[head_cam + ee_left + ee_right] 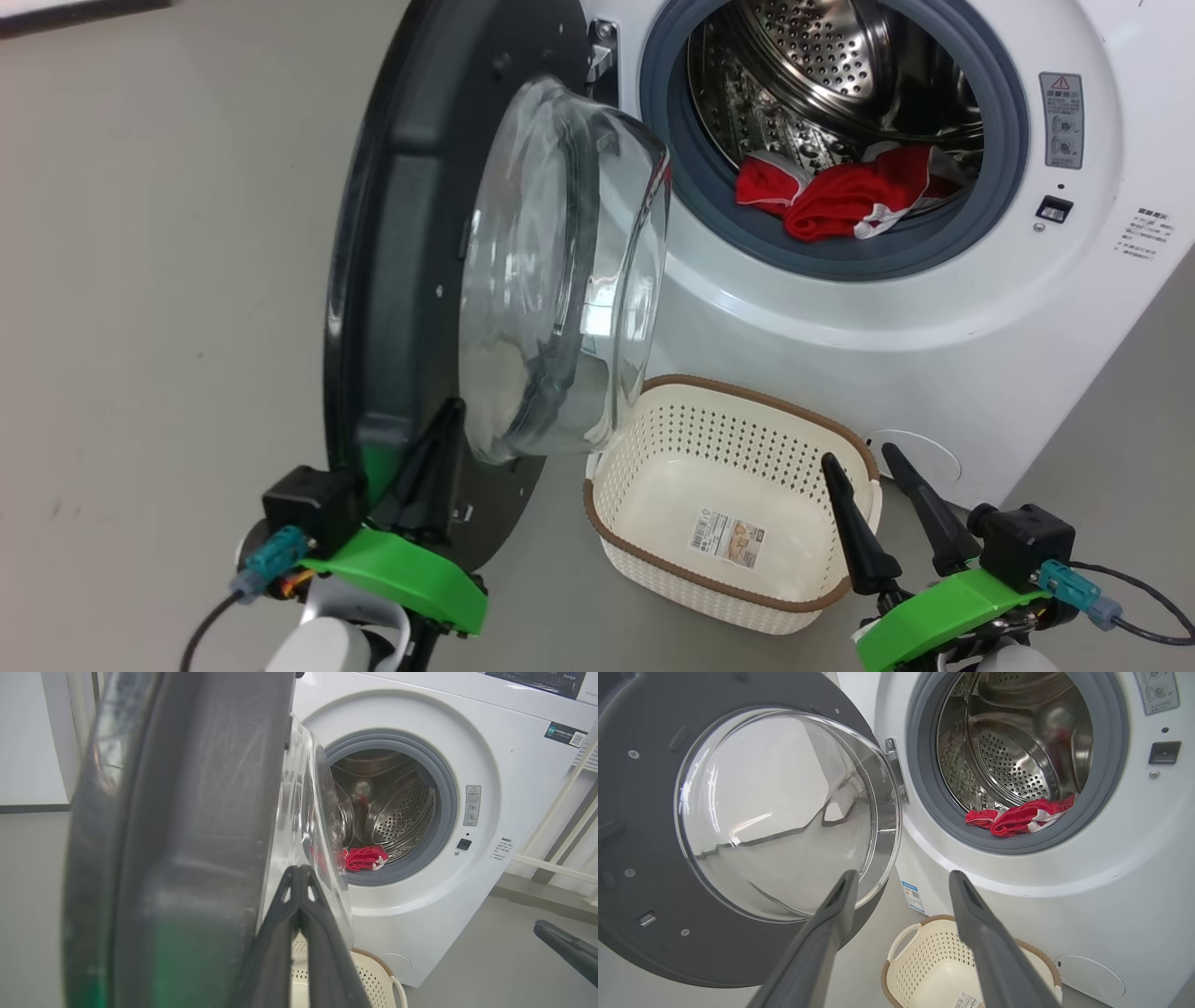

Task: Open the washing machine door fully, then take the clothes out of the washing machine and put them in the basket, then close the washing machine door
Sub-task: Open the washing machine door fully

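Note:
The washing machine door stands swung out to the left of the washing machine, its glass bowl facing the drum. Red and white clothes lie at the front of the drum, on the grey seal. The basket sits on the floor below the opening, with a paper label inside. My left gripper is shut with nothing in it, its fingers lying against the door's dark inner face beside the bowl's lower edge. Over the basket's right end, my right gripper stands open. In the right wrist view the clothes lie above its fingers.
Grey floor spreads to the left of the door and in front of the basket. A pale railing stands to the right of the machine. A round white flap sits low on the machine's front.

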